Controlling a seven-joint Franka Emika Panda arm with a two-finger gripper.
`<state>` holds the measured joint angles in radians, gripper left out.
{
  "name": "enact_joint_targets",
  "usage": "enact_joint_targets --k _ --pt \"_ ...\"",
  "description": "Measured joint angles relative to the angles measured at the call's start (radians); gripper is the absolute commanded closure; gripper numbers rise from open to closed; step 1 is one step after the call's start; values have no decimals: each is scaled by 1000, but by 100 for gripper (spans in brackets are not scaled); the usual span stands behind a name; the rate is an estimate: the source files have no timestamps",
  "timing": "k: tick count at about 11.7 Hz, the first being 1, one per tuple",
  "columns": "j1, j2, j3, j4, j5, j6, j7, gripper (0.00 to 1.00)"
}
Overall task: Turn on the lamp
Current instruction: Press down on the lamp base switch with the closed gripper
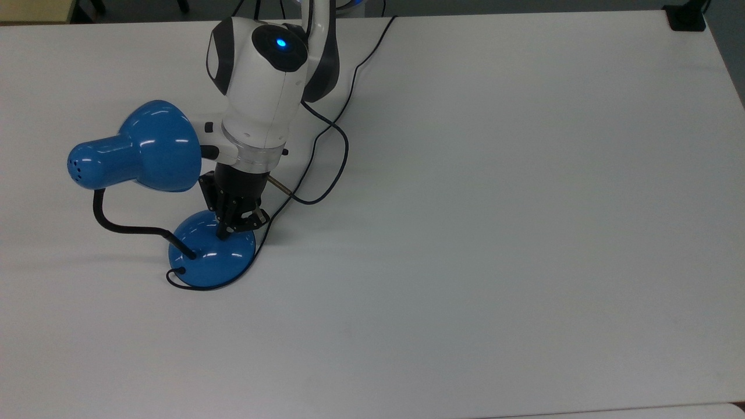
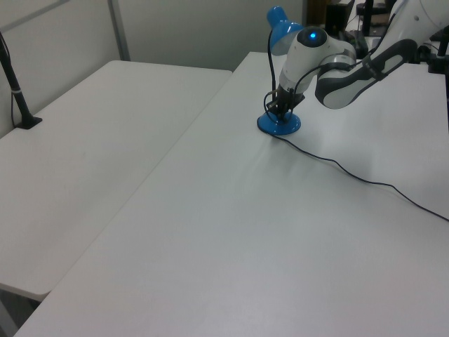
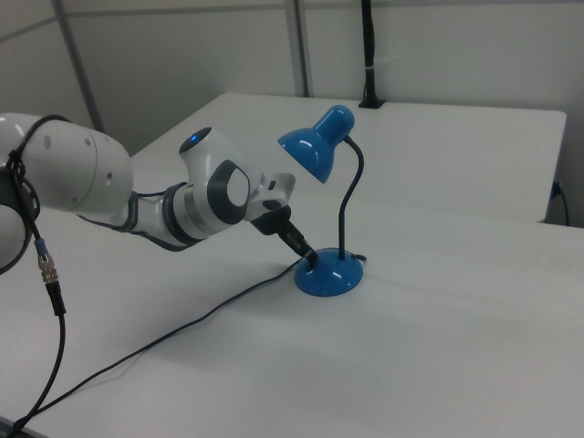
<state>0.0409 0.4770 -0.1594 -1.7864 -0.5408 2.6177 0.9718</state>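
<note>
Lamp (image 1: 174,192) sits at the top view's left on the white worktop (image 1: 495,233), shade (image 1: 139,148) leftmost, then black neck (image 1: 125,227), then domed base (image 1: 212,256). Shade looks dark, so I judge it not yet on.

My gripper (image 1: 224,231) is down on the base's upper side, tip touching or nearly touching the dome where the switch should be; switch itself is hidden under me. Fingers look drawn together to a narrow point, holding nothing.

Risks, as I judge them: glossy dome, so my tip could slide off the switch and shove the base sideways. Pressing off-centre might tip the light base, swinging the shade into my wrist (image 1: 250,151), which is just beside it. Cord (image 1: 326,169) loops right next to my wrist in the top view; a sideways move could snag it and drag the lamp.
</note>
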Motion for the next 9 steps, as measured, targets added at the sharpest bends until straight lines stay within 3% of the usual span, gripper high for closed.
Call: enact_joint_targets --k 9 --pt "-19 -53 -1 -17 -1 22 3 100"
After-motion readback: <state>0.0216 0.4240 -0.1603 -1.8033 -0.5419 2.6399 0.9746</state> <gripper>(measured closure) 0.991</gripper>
